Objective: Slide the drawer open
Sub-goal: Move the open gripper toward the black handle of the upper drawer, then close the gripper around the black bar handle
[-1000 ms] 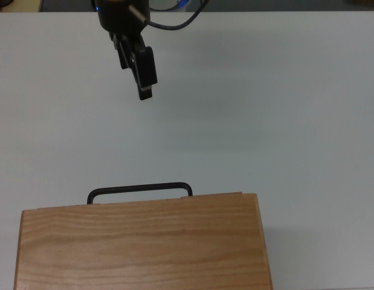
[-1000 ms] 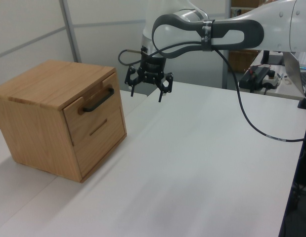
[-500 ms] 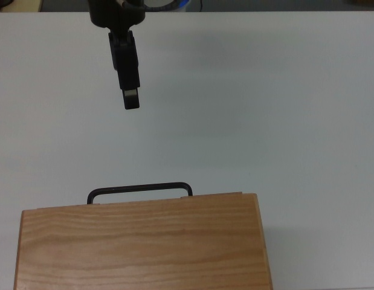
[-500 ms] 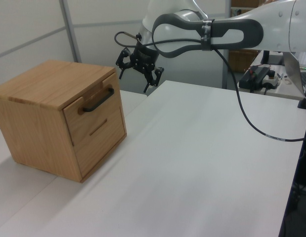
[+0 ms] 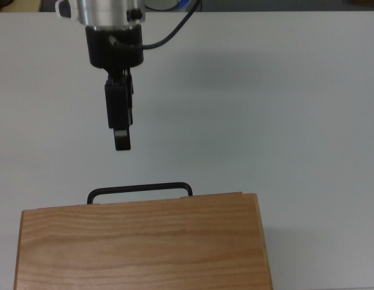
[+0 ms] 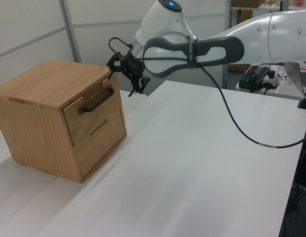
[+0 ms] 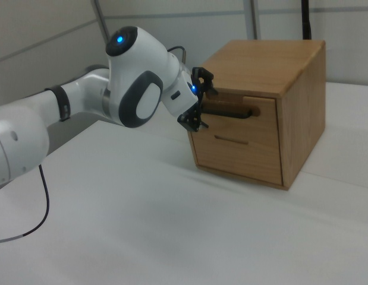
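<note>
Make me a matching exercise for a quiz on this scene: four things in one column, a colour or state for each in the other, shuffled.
Things:
1. drawer
2. handle
3. end effector
4. table

Descriptions:
A. white
B. thin black bar
C. open, apart from the handle
D. light wood, shut

Pairs: 1-D, 2-B, 3-C, 4-A

overhead view, two opposing side views (cabinet [image 6: 59, 116] shared)
</note>
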